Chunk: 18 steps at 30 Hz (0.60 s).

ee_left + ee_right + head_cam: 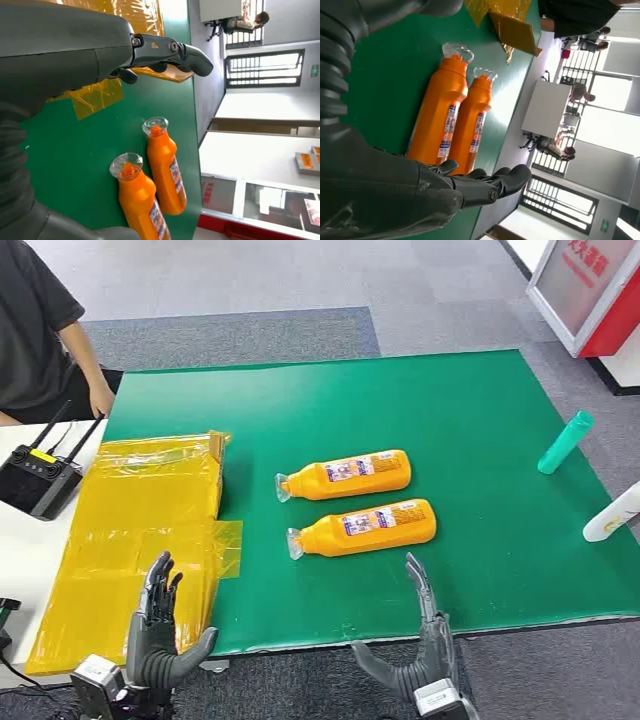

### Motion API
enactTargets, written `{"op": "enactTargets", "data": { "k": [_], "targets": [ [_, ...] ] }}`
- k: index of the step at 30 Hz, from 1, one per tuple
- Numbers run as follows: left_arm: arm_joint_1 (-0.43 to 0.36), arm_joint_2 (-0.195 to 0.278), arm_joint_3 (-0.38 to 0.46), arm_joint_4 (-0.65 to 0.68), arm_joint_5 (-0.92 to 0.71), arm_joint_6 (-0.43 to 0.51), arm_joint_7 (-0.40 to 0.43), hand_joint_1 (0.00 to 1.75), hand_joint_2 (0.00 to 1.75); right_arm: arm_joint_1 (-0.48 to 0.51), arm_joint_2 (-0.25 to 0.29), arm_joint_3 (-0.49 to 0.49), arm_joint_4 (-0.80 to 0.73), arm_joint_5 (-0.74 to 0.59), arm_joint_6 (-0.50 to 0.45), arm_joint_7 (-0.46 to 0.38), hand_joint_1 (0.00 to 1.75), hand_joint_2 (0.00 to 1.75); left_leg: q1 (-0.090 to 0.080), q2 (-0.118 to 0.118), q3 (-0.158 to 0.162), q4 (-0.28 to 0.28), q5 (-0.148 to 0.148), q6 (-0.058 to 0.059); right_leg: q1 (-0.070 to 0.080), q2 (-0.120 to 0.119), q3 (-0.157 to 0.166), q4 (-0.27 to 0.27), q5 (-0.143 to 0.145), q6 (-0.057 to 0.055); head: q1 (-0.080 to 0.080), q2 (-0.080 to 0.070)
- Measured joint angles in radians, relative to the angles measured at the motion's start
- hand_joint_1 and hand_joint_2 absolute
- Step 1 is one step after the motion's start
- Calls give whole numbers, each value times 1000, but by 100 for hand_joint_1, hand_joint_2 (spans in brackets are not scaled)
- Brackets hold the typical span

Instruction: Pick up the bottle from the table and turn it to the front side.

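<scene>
At the near edge of the green table [468, 420], the robot's left hand [157, 635] and right hand [423, 645] hover with fingers spread and palms empty, neither touching anything. The left hand hangs over the near left corner, above a crinkled yellow plastic sheet [143, 530] that covers the table's left side; the right hand sits just short of the near edge, right of centre.

Just beyond the right hand lies the near orange bottle [370, 527], flat on its side, its clear-wrapped cap pointing toward the yellow sheet and a printed label facing up. A second orange bottle [349, 475] lies parallel, just beside it on the far side, cap turned the same way; a narrow strip of green shows between them in the head view.

Toward the table's right edge a teal bottle [566, 442] stands upright by the border, and a white bottle [613, 514] pokes in near it.

Off the table's left edge, a black controller with antennas [39, 475] rests on a white surface. At the far left corner a person in a dark shirt [34, 320] is seated, a hand near the table edge.
</scene>
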Motion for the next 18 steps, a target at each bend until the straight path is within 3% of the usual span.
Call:
{"op": "enactTargets", "data": {
  "k": [5,10,18],
  "targets": [
    [0,0,0,0,-2,0,1,0,175,0,0,0,0,6,-1,3,0,175,0,0,0,0,0,0,0,0,0,0,0,0,0,0],
    [-3,0,27,24,-16,-22,23,0,175,-17,-9,-23,-8,279,-32,198,0,175,0,0,0,0,0,0,0,0,0,0,0,0,0,0],
    [-15,0,60,48,-41,-83,-4,0,175,-67,-31,-85,-14,447,41,322,0,175,0,0,0,0,0,0,0,0,0,0,0,0,0,0]
  ]
}}
